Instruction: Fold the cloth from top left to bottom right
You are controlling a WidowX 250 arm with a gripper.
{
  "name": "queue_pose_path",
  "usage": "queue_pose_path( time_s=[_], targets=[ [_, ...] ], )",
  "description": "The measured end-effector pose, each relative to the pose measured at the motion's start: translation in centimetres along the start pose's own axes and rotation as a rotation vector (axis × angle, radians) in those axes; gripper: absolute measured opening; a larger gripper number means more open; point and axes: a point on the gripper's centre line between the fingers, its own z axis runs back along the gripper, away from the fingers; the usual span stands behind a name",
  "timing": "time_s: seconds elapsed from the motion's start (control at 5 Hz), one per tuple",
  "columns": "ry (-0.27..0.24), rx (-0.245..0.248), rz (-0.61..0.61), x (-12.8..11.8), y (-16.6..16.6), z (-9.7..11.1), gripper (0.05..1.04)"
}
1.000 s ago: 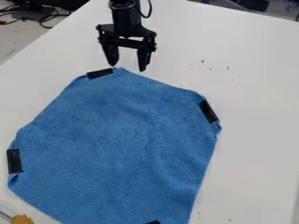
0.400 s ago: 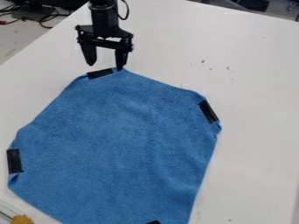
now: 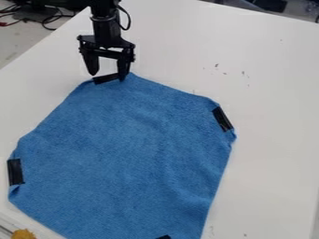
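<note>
In the camera view, the black two-finger gripper is hanging over the upper left corner of the fuzzy blue cloth, and its fingers are standing released and well spread, clasping nothing between them. One fingertip is pointing down just outside the cloth's edge, over the white table, while the other is overlapping the corner beside the upper strip of black tape; whether it is touching the fabric, I cannot tell. The cloth is lying spread out and unfolded on the table, covering much of the middle and lower left and running past the bottom edge of the view. A second tape strip is sitting slantwise at its right corner, a third strip is lying along its left corner, and part of a fourth strip is peeking in at the bottom. A mustard-yellow object is showing at the lower left, near the cloth. Small dark marks are dotting the table to the right of the gripper.
</note>
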Motion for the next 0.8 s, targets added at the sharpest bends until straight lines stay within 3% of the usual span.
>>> queue_pose_path(
  time_s=[0.4, 0.8],
  targets=[
    [-0.001, -0.006, 0.002, 0.85, 0.88, -1.23, 0.959],
    [-0.01, -0.022, -0.012, 0.93, 0.59, -1.49, 0.478]
  ],
)
